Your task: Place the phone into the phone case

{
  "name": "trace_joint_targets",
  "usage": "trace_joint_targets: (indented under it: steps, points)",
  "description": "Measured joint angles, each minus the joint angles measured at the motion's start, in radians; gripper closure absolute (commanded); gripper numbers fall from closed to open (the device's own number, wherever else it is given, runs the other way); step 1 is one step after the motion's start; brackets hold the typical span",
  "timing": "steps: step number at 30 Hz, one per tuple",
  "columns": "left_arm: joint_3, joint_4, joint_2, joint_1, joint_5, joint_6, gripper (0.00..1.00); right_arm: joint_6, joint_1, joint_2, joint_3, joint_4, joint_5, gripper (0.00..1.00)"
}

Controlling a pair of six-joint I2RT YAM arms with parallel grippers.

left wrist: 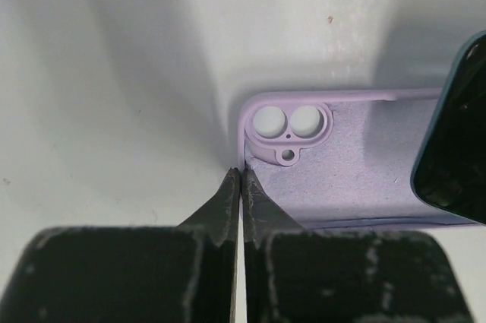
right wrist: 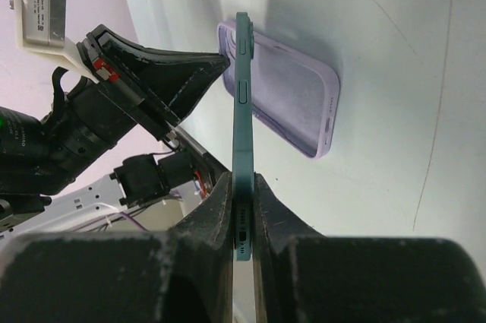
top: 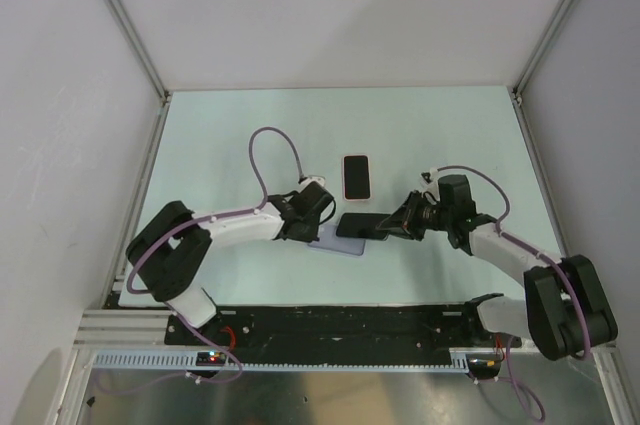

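The phone (right wrist: 241, 110), a slim dark teal slab, is off the desk (top: 450, 135) in the right claw (right wrist: 241, 178), which is clamped across its front and back at the end with the port holes. Its free end reaches over one end of the phone case (left wrist: 342, 178). Whether it already touches the case I cannot tell.

The phone looks rigid, glassy and smooth, probably slick between the pads, so a pinch at one end likely leaves it free to pivot. A hold nearer its middle, across the flat faces, would steady it for pressing down.

The case is lilac and lies open side up on the desk, with its camera cutout at the end away from the phone. It looks soft and light, likely to slide or buckle when pushed, so it needs pinning.

The left claw (left wrist: 241, 175) has its tips together right at the case's rim beside the camera cutout. Whether the thin wall is nipped between them is not clear.

Farther back on the desk, well apart from both claws, lies a pink-rimmed handset (top: 357, 177), screen up.
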Motion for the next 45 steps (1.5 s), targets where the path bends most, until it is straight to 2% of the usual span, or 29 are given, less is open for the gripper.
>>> trace_joint_targets:
  steps: [7,12,21,30,36,45]
  points:
    - [-0.05,-0.007,-0.048,-0.001,0.008,-0.053,0.7,0.019,0.053,0.083,0.006,0.07,-0.043,1.0]
    - [-0.061,-0.024,-0.066,-0.001,0.012,-0.072,0.65,0.042,0.108,0.148,0.024,0.124,-0.06,1.0]
    - [-0.062,-0.031,-0.146,0.046,0.035,-0.077,0.71,0.077,0.141,0.264,0.04,0.206,-0.066,1.0]
    - [-0.074,-0.029,-0.158,0.067,0.053,-0.075,0.94,0.085,0.151,0.308,0.051,0.243,-0.065,1.0]
    - [-0.079,-0.016,-0.108,0.067,0.071,-0.072,0.98,0.056,0.156,0.319,0.056,0.24,-0.057,1.0]
    - [-0.069,0.011,-0.055,0.069,0.098,-0.064,1.0,0.007,0.169,0.364,0.072,0.262,-0.056,1.0]
